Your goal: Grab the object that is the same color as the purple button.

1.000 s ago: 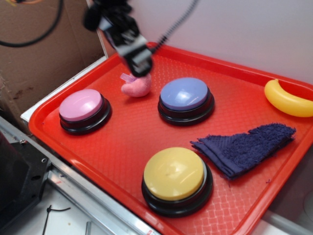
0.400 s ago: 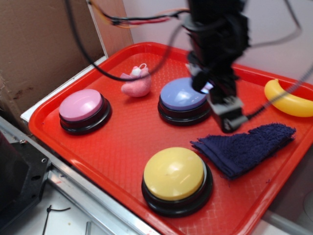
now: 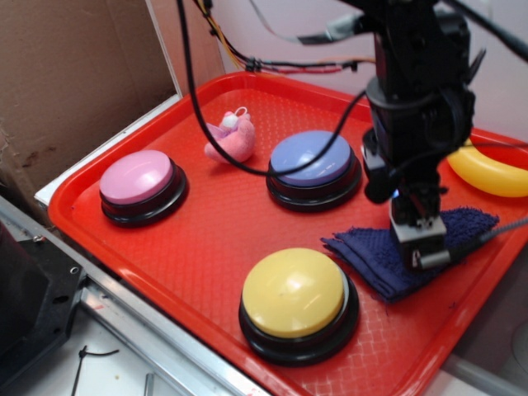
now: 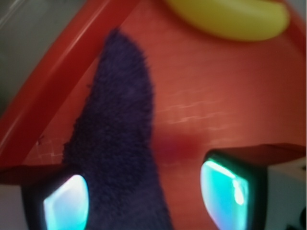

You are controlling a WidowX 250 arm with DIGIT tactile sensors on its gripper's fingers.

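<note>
**Gripper spread above the navy-purple cloth, nothing grasped**

The red tray carries three domed buttons: the pink button at the left, the yellow button at the front, and the purple button towards the back centre. A small pink plush toy lies behind and between the pink and purple buttons. The yellow banana sits at the far right, beside the tray's rim.

The folded cloth lies flat on the tray, right of the yellow button and in front of the purple one, apart from both. Its dark navy-purple colour is the nearest match to the purple dome.

The gripper hangs partly over the cloth. In the wrist view its two fingers stand spread, one pad over the cloth's left edge and the other over bare tray to its right. Nothing is held. Contact between fingertips and cloth cannot be determined.
</note>
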